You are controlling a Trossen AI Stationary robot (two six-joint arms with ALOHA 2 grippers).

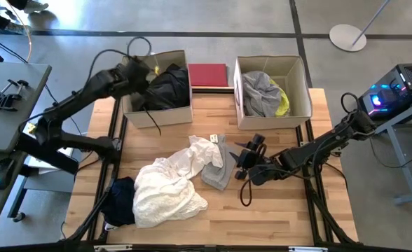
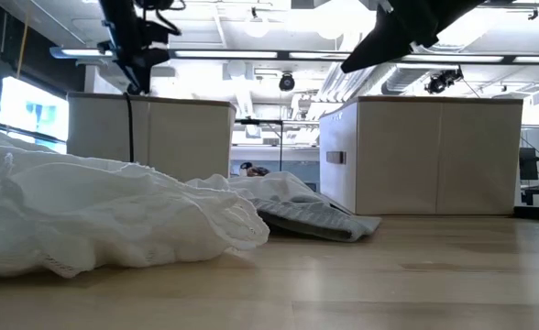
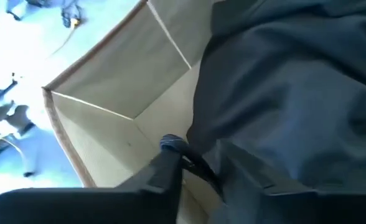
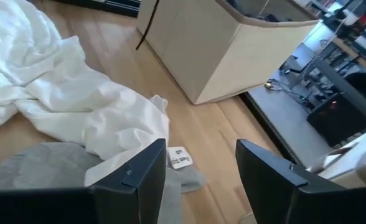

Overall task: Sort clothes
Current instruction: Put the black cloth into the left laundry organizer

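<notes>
Left tool dropping a dark garment in the left box; right tool hanging open over the desk pile.

Desk (image 1: 276, 210) carrying a white garment (image 1: 167, 185), a grey garment (image 1: 218, 168) and a navy one (image 1: 122, 199). Left box (image 1: 157, 115) holding a black garment (image 1: 165, 87); right box (image 1: 272, 115) holding grey and yellow. Left tool (image 3: 198, 168) held above the left box, seemingly pinching dark cloth, though grip unclear. Right tool (image 4: 201, 168) part open, holding nothing, just over the grey garment. Cloth looking light, limp, bunching easily; best pinching a raised fold near the middle.
</notes>
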